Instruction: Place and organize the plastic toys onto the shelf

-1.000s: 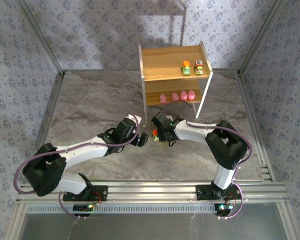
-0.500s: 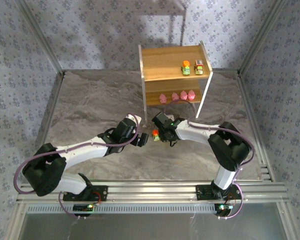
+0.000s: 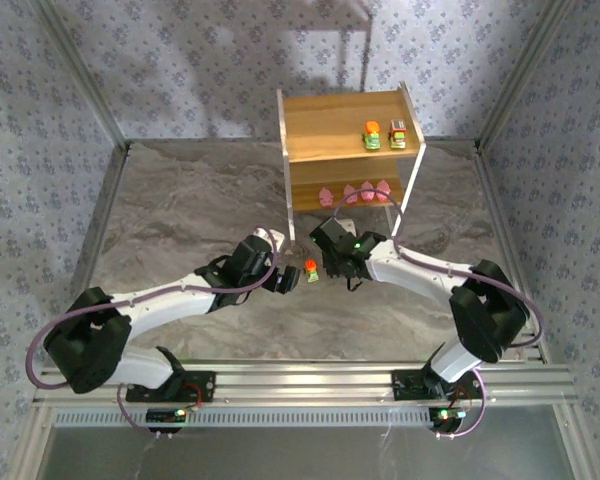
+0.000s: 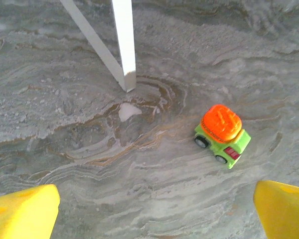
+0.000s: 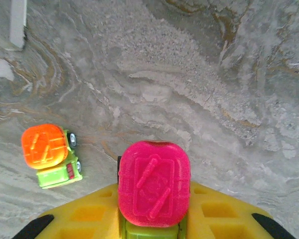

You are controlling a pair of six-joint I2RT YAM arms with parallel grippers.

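Right end effector clenched on magenta-topped car; orange-topped car rests on desk just beside it, near shelf leg; we note left end effector released, fingers spread wide.

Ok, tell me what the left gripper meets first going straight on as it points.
Probably the orange-topped toy car, ahead of the open left gripper, slightly right of its midline. The shelf's white leg stands farther on. Depth is unclear: it might touch the table first.
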